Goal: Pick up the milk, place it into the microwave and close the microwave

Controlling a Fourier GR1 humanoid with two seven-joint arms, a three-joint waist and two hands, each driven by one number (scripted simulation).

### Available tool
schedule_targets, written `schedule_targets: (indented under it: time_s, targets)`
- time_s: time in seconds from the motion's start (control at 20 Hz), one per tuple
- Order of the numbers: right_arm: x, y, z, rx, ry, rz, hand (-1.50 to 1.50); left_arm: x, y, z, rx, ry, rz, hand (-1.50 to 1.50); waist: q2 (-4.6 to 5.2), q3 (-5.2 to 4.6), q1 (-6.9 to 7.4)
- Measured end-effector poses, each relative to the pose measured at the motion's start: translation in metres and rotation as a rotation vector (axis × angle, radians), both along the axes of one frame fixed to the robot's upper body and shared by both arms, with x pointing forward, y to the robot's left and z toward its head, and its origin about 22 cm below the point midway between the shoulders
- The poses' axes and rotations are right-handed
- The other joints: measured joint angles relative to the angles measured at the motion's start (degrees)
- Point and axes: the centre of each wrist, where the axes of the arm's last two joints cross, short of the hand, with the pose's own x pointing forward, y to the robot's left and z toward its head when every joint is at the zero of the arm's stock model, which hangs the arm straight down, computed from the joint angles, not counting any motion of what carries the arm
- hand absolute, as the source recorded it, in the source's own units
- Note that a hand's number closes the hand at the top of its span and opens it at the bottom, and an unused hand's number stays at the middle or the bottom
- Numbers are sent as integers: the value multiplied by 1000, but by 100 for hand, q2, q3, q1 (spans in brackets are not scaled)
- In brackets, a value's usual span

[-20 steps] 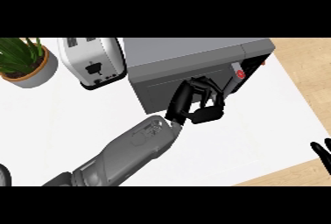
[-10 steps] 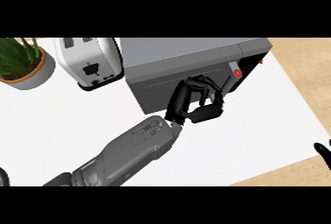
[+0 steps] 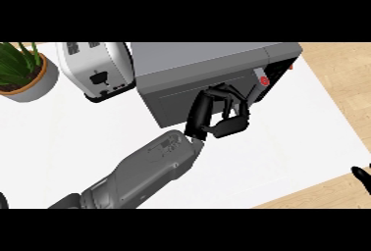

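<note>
The grey microwave (image 3: 210, 61) stands at the back of the white counter, its door (image 3: 174, 103) lying flush with the front. A control strip with a red button (image 3: 264, 81) sits at its right end. My left hand (image 3: 221, 115) reaches in from the lower left. Its relaxed, slightly bent fingers (image 3: 230, 100) rest against the door's right part, and they hold nothing. No milk shows anywhere in the head view. Of my right hand (image 3: 360, 175), only straight fingertips show at the right edge, low down, resting.
A white toaster (image 3: 98, 71) stands just left of the microwave. A potted green plant (image 3: 22, 73) is at the far left. The white counter (image 3: 72, 142) ends at the right, where a wooden floor (image 3: 340, 73) shows.
My left hand's fingers have drawn closer together against the microwave's front. The hand itself has barely shifted, and the right hand has moved a little towards the right edge.
</note>
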Motion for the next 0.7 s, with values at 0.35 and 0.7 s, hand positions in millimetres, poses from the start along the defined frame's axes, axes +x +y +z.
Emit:
schedule_targets:
  time_s: [0.35, 0.7]
  targets:
    - [0, 2, 6, -7, -7, 34, -150, 0, 0, -1, -16, -25, 16, 150, 24, 0, -37]
    - [0, 3, 10, -8, -8, 57, -150, 0, 1, -3, -30, -50, 39, 150, 41, 2, -91]
